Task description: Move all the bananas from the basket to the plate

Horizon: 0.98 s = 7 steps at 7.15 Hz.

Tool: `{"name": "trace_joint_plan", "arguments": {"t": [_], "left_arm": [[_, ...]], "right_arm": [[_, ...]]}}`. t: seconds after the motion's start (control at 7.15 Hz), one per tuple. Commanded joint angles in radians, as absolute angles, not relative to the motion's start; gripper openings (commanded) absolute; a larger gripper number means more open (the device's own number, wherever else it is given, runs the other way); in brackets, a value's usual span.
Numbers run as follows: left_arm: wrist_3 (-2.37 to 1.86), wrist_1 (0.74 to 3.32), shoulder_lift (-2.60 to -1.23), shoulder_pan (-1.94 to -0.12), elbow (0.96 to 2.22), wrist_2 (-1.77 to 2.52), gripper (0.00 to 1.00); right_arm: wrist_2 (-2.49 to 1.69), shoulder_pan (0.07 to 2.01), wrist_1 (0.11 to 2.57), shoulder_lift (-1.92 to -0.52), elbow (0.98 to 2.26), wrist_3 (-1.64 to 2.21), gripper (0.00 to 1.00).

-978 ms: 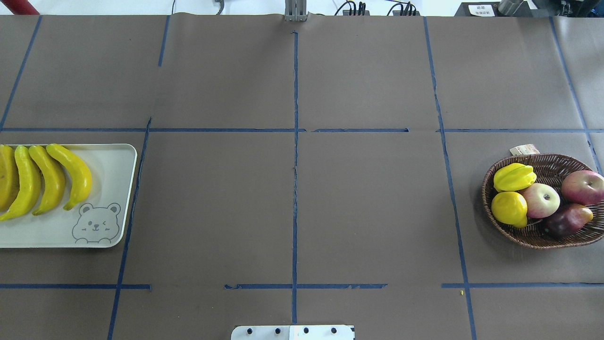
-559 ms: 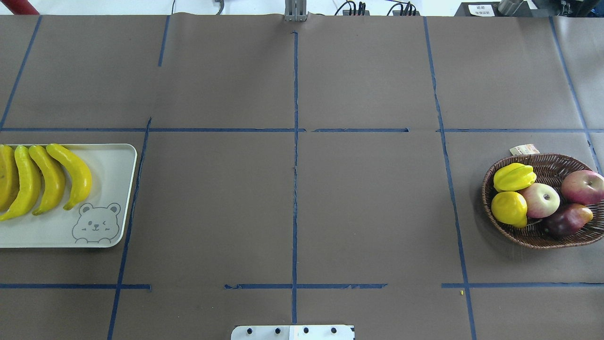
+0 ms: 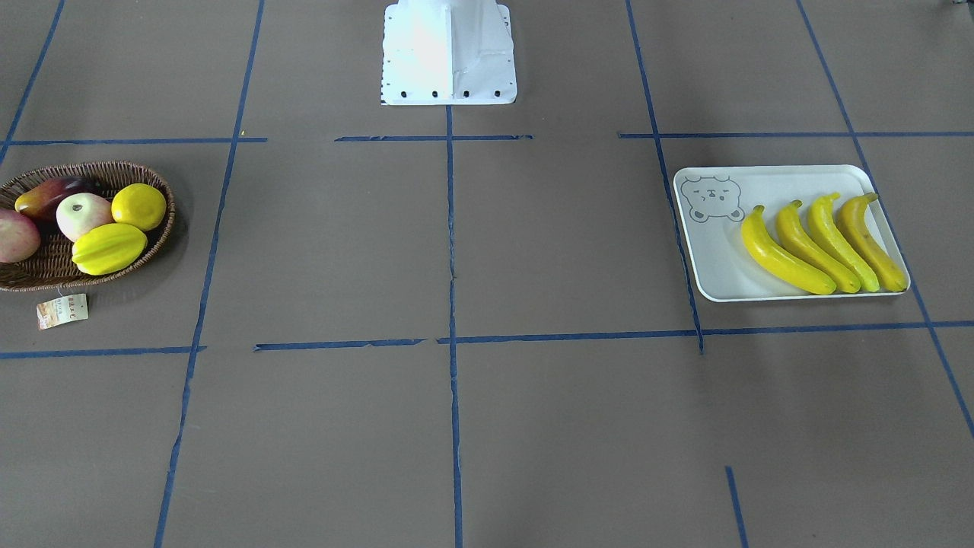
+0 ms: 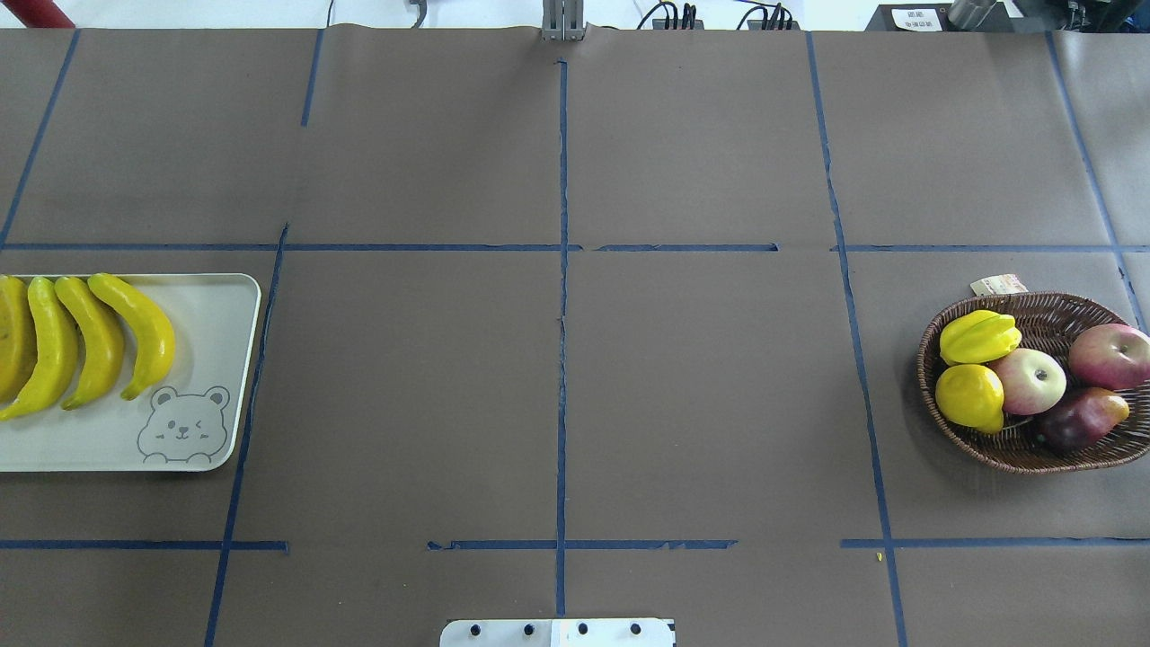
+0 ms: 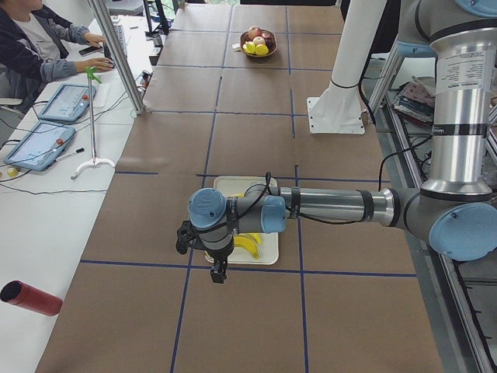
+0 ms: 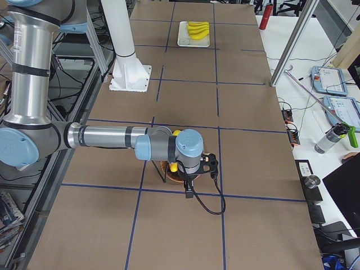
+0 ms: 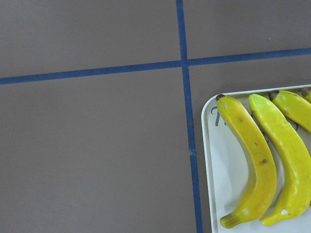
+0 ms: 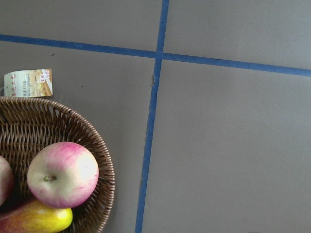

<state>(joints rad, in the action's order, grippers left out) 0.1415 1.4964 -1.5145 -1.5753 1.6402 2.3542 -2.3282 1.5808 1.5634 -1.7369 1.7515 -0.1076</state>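
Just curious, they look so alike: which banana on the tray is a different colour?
The end banana farthest from the bear drawing: it is orange-yellow, the other three bright yellow.

Below the left gripper (image 5: 219, 272), four bananas (image 3: 825, 243) are lying side by side and filling most of the plate (image 3: 715, 262); only its bear-drawing end is showing bare. Below the right gripper (image 6: 189, 190), fruit (image 4: 1029, 382) is crowding the basket (image 3: 46, 270). Between the two grippers, flat brown table (image 4: 701, 395) is lying open.

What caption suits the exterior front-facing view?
Four bananas lie side by side on the plate; the basket holds only other fruit.
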Motion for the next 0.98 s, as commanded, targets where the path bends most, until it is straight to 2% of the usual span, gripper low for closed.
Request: {"name": "trace_joint_plan", "arguments": {"t": [0.0, 0.84], "left_arm": [[0.144, 1.497, -1.509, -1.574, 1.643, 2.353, 1.0], [0.144, 1.497, -1.509, -1.569, 1.643, 2.353, 1.0]], "right_arm": [[-2.332, 1.58, 1.56, -1.738, 1.75, -0.106, 1.0], [-2.335, 1.577, 1.56, -1.741, 1.732, -0.092, 1.0]]}}
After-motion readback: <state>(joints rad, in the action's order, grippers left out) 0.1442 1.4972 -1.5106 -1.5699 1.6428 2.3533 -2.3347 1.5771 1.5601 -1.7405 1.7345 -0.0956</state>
